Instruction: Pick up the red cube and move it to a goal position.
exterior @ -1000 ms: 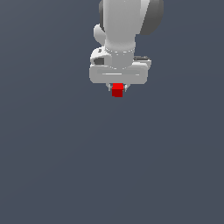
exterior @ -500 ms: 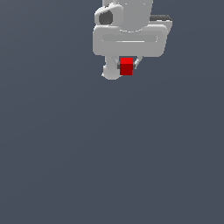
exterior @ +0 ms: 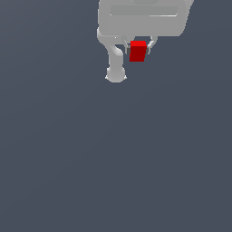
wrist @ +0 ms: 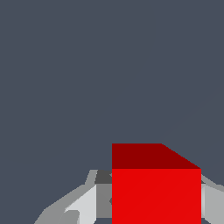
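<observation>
The red cube (exterior: 137, 50) is a small plain bright red block held between the two fingers of my white gripper (exterior: 138, 49), near the top of the exterior view. The gripper is shut on it, with a finger on each side. The cube hangs below the wide white hand. In the wrist view the red cube (wrist: 155, 188) fills the space between the grey fingers (wrist: 83, 201), lifted off the floor.
A plain dark grey floor (exterior: 113, 158) fills both views. A white arm link (exterior: 115, 68) hangs beside the cube on the exterior view's left.
The gripper has carried the cube upward and toward the exterior view's right, and the hand now looms larger in the exterior view.
</observation>
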`<state>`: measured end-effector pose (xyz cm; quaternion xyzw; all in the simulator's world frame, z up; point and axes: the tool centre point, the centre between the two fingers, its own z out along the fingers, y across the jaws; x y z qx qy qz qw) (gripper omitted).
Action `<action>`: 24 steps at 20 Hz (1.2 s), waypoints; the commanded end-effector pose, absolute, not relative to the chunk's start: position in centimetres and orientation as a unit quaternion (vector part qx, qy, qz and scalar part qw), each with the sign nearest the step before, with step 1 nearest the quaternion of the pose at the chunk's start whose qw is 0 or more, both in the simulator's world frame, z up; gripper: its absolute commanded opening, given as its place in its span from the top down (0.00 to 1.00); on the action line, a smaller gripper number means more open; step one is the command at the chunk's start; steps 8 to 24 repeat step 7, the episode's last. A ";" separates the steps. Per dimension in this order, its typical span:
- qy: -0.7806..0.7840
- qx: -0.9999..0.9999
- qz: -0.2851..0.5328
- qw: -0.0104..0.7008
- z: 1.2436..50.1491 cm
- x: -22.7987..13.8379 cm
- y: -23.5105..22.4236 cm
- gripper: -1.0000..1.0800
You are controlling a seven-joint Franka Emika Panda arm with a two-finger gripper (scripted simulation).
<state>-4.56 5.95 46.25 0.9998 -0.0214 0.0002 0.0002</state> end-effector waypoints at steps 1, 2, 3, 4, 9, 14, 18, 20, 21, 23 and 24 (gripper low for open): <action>-0.022 1.000 0.000 0.000 47.0 -4.5 6.1 1.00; -0.022 1.000 0.000 0.000 47.1 -4.5 6.2 1.00; -0.022 1.000 0.000 0.000 47.3 -4.4 6.2 1.00; -0.022 1.000 0.000 0.000 47.4 -4.4 6.2 1.00; -0.022 1.000 0.000 0.000 47.4 -4.4 6.2 1.00; -0.022 1.000 0.000 0.000 47.4 -4.4 6.2 1.00; -0.022 1.000 0.000 0.000 47.4 -4.4 6.2 1.00; -0.022 1.000 0.000 0.000 47.4 -4.4 6.2 1.00; -0.022 1.000 0.000 0.000 47.4 -4.4 6.2 1.00; -0.022 1.000 0.000 0.000 47.4 -4.4 6.2 1.00; -0.022 1.000 0.000 0.000 47.4 -4.4 6.2 1.00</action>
